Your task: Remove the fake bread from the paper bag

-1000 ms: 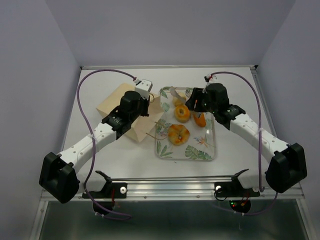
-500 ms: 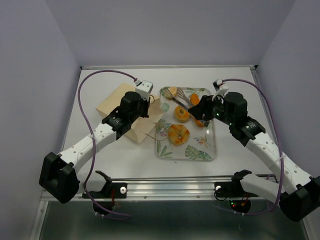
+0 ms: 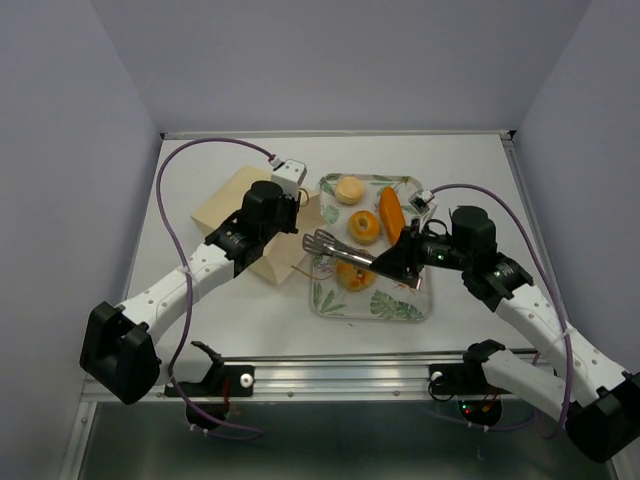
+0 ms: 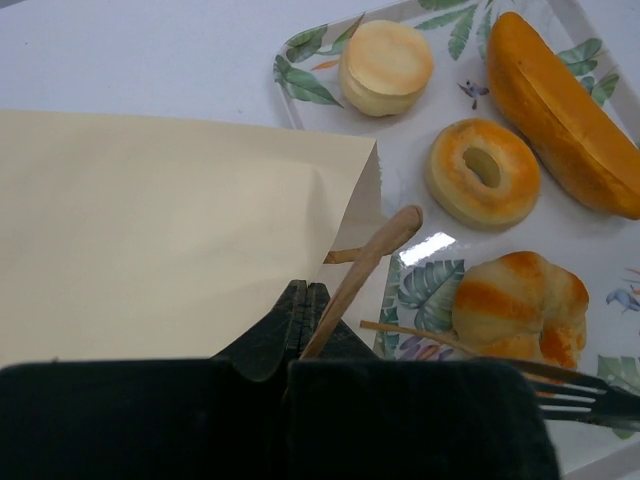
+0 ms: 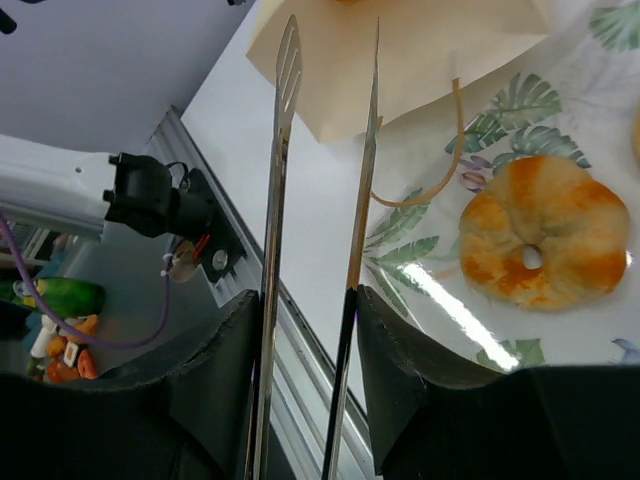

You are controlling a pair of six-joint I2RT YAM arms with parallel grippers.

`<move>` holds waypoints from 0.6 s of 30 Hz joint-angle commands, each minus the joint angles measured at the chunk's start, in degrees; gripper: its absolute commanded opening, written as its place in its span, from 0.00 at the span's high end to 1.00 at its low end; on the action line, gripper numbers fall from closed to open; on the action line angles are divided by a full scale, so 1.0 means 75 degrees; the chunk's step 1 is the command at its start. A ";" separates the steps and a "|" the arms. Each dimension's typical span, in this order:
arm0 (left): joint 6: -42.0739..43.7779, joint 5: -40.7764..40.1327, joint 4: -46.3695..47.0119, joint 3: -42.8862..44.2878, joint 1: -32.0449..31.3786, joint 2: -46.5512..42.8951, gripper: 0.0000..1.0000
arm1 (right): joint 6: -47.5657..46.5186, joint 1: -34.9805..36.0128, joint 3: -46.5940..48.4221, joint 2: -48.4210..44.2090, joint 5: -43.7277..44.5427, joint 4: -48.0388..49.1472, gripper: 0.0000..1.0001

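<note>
The tan paper bag (image 3: 250, 225) lies on its side left of the tray. My left gripper (image 3: 290, 213) is shut on its brown loop handle (image 4: 365, 262), at the bag's mouth (image 4: 303, 300). On the leaf-patterned tray (image 3: 400, 305) lie a pale round bun (image 3: 348, 190), a long loaf (image 3: 391, 208) and two ring buns (image 3: 364, 227) (image 3: 352, 275). The oval roll is not in view. My right gripper (image 3: 398, 262) is shut on metal tongs (image 3: 335, 247). The tongs are open and empty, with their tips near the bag's mouth (image 5: 400, 50) above the nearer ring bun (image 5: 545, 245).
Purple cables loop from both wrists down to the table's front. The table's front rail (image 3: 340, 375) with two black mounts runs just below the tray. Grey walls close in the left, right and back sides.
My right arm has drawn back from the tray's far end toward the front. The tongs have swung left across the tray toward the bag's mouth. The left arm has not moved.
</note>
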 commanded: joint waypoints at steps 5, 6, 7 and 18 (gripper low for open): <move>0.0015 0.0304 0.0125 0.0359 0.0006 -0.0120 1.00 | 0.0700 0.0145 -0.0293 0.0884 -0.0805 0.1978 0.52; -0.0020 0.0328 0.0136 0.0347 0.0006 -0.0167 1.00 | 0.0724 0.0216 -0.0176 0.1038 -0.0630 0.2178 0.52; -0.0020 0.0340 0.0136 0.0336 0.0006 -0.0191 1.00 | 0.0770 0.0286 -0.0047 0.1213 -0.0420 0.2261 0.52; -0.0571 0.0410 0.0159 0.0148 0.0006 -0.0425 1.00 | 0.1494 0.1950 0.1653 0.4366 0.2674 0.3593 0.52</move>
